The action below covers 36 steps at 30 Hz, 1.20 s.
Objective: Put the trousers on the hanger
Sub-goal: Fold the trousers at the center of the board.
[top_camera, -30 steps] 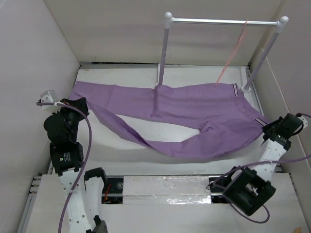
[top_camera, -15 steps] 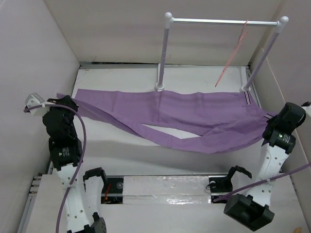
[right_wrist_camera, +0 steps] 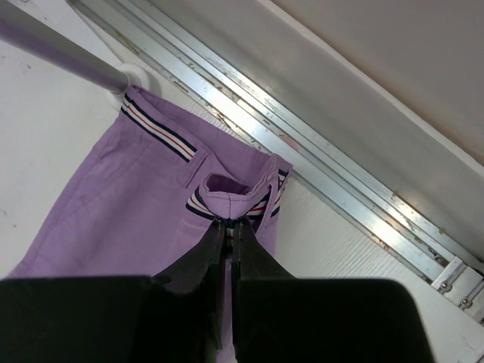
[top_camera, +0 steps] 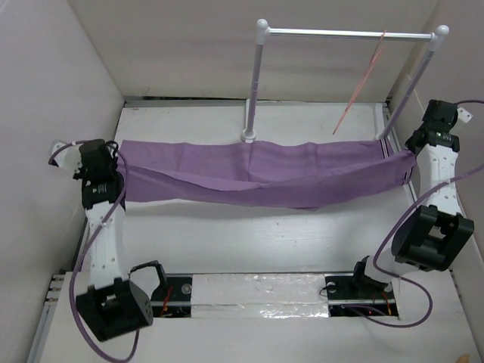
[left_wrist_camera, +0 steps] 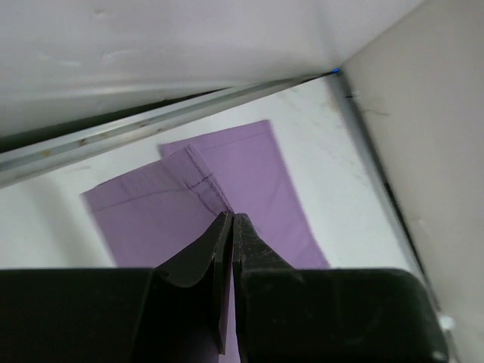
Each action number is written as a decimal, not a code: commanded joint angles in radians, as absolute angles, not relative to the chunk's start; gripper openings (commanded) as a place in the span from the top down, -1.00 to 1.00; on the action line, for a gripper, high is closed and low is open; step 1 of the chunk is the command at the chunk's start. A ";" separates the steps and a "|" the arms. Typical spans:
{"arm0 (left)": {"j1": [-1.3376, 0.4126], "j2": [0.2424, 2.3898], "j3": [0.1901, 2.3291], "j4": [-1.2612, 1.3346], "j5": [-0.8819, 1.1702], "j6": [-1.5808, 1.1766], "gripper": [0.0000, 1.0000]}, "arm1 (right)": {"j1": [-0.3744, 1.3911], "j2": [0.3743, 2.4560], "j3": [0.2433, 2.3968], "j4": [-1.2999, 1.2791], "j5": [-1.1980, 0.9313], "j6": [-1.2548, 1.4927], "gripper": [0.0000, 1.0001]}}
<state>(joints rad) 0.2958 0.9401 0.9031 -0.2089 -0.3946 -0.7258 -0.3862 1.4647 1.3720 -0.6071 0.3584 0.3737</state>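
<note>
Trousers (top_camera: 257, 170) stretched across frame centre, my left gripper (left_wrist_camera: 231, 219) clenched on one leg hem and right gripper (right_wrist_camera: 229, 223) on the waistband; hanger (top_camera: 361, 83), upper right, hangs bare, so I log draping as not yet done.

The trousers (top_camera: 257, 170) span the table (top_camera: 249, 234) from the left gripper (left_wrist_camera: 231, 219) to the right gripper (right_wrist_camera: 229, 223), with one leg end pinched between the left jaws and the waistband between the right. Beyond both jaws stands the rack (top_camera: 255, 79), its feet just behind the cloth. The hanger (top_camera: 361, 87) hangs from the crossbar, nearer the right jaws.
</note>
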 commanded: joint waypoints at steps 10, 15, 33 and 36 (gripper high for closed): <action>0.316 1.337 1.232 -0.278 -0.575 -0.713 1.00 | -0.336 1.608 1.580 -0.555 0.383 0.371 1.00; 0.316 1.509 1.348 -0.328 -0.601 -0.675 1.00 | -0.325 1.657 1.609 -0.558 0.402 0.356 1.00; 0.265 1.887 1.681 -0.353 -0.676 -0.566 0.87 | -0.278 1.834 1.713 -0.506 0.446 0.301 0.96; 0.265 1.936 1.730 -0.316 -0.660 -0.551 0.84 | -0.288 1.858 1.730 -0.486 0.411 0.298 0.95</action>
